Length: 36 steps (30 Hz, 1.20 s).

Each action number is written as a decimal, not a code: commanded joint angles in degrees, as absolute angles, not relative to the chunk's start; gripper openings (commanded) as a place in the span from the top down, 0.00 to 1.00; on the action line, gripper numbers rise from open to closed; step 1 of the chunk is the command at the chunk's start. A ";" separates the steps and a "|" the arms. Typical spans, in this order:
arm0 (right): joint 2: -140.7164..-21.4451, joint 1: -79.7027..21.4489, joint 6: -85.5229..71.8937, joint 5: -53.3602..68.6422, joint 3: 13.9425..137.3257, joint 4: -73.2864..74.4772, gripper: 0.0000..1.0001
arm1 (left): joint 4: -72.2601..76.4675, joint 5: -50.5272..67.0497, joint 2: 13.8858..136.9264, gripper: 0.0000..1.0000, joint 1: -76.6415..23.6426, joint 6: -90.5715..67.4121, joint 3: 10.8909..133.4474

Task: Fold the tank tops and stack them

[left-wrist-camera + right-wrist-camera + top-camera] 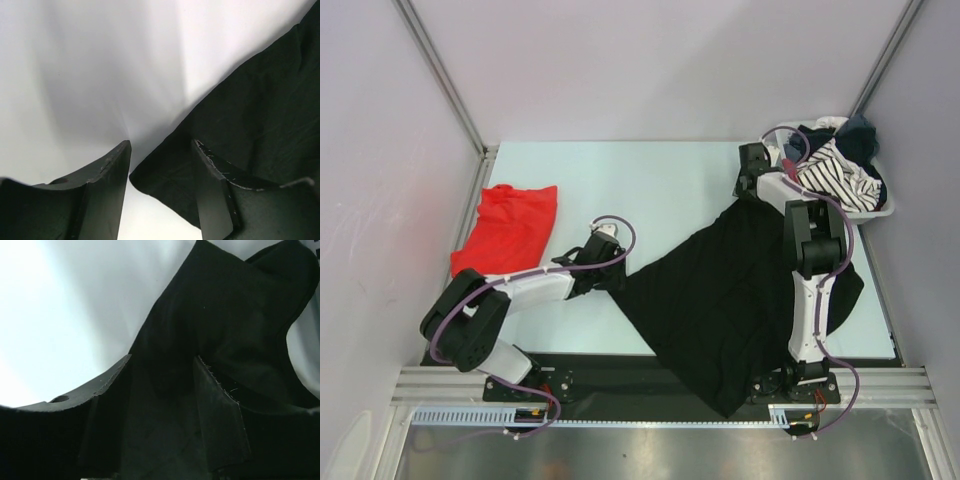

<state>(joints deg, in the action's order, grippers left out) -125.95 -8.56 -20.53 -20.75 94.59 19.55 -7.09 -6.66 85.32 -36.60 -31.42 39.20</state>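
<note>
White walls close off the left, far and right sides, with a metal post point(438, 70) in each far corner, and the pale table point(660, 170) fills the floor between them.

The red top point(510, 232) lies folded at the far left, its left edge almost on the table's left rim. The black top point(720, 290) is spread on a diagonal across the middle and right. Its far corner sits near the basket point(882, 213), its left corner points toward the middle, and its near corner hangs past the near edge over the dark base rail. A wide band of bare table shows between the two tops and along the far side, which is where I see room to move. On the right it is tight, since the basket, heaped with striped and dark clothes, sits in the far right corner just beside the right arm.

My left claw point(618, 278) is low at the black top's left corner. In the wrist view its jaws stand about half spread. The right finger point(215, 195) is over the cloth's edge, the left one is over bare table, and nothing is pinched.

My right claw point(750, 190) reaches to the far corner of the black top. Its wrist view shows the jaws apart by a similar gap, with black cloth rising in a fold between and beyond them. The gap is too wide to be a grip on thin fabric. I cannot tell if the fingertips touch the cloth.
</note>
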 commanded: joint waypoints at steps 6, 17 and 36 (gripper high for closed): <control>-131.93 -8.88 -20.66 -23.64 105.65 28.04 0.60 | -7.39 -3.52 89.91 0.51 -36.12 -30.41 39.82; -129.99 -8.96 -20.91 -18.74 105.99 26.63 1.00 | -9.57 -4.31 90.08 1.00 -35.42 -29.36 39.90; -132.90 -7.12 -28.30 -5.89 117.43 24.70 1.00 | -6.24 9.05 84.03 0.31 -21.97 -27.51 36.83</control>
